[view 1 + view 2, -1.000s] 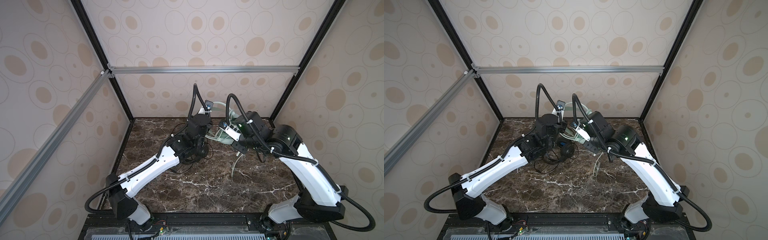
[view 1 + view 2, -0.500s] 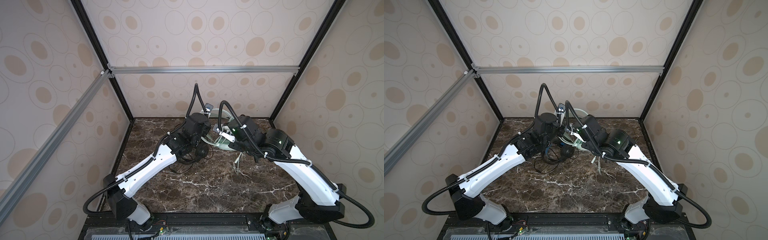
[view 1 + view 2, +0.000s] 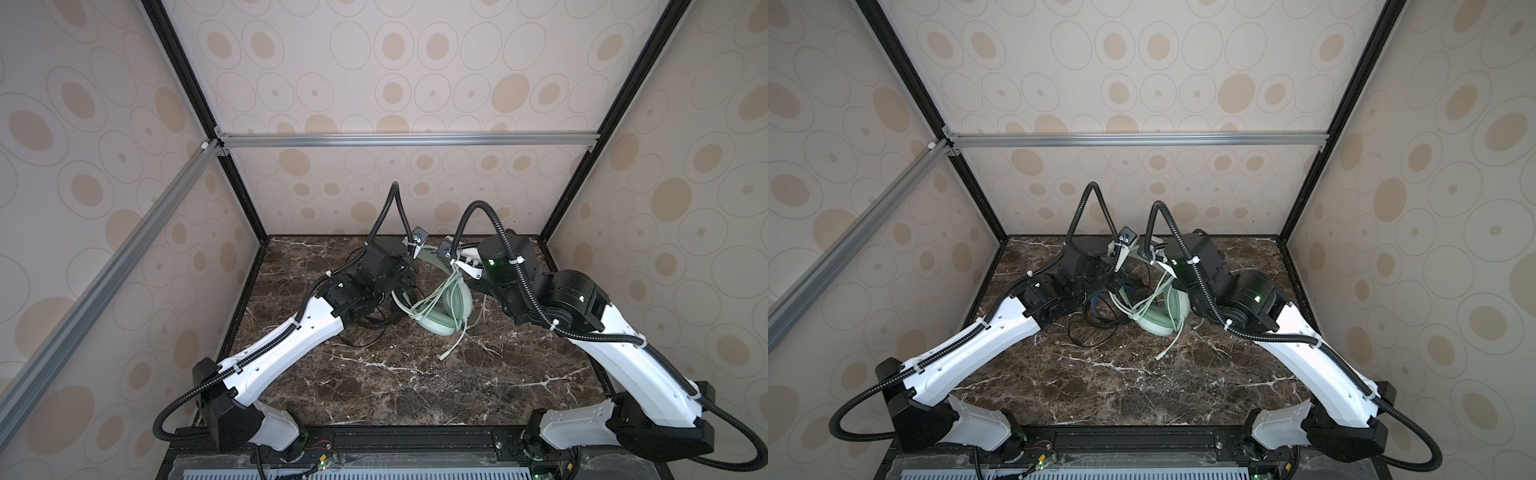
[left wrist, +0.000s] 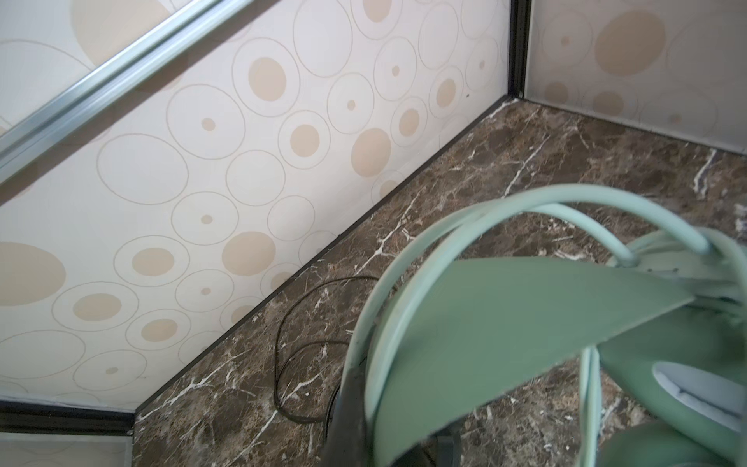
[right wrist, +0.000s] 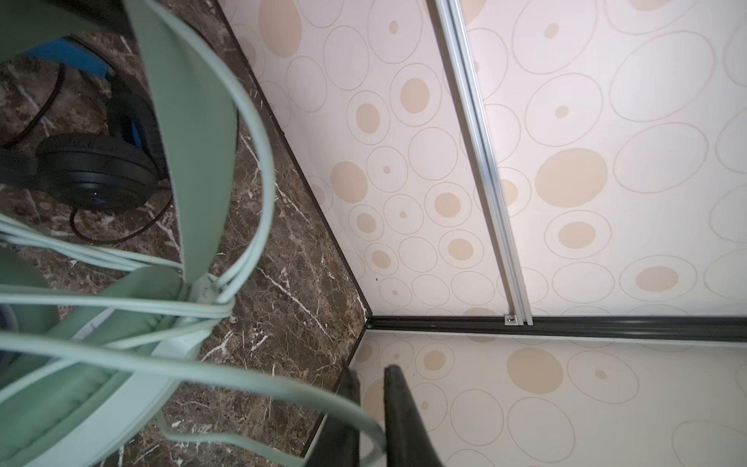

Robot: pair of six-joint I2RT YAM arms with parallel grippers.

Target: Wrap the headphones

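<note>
Toward the back middle of the counter (image 3: 395, 386), the black headset (image 5: 97, 174) lies with its thin cord (image 4: 278, 364) sprawled loose, apparently waiting its turn. The left claw (image 4: 398, 438) is clenched on the green headset (image 3: 442, 322) by its band, propping it up as a steady spool. The right claw (image 5: 371, 408) straddles the pale cord (image 5: 242, 384), probably to lay another turn. Its jaws are slightly apart, and I cannot tell whether they pinch.

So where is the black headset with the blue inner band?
The black headset lies toward the back in a top view, just left of the mint-green headset.
</note>
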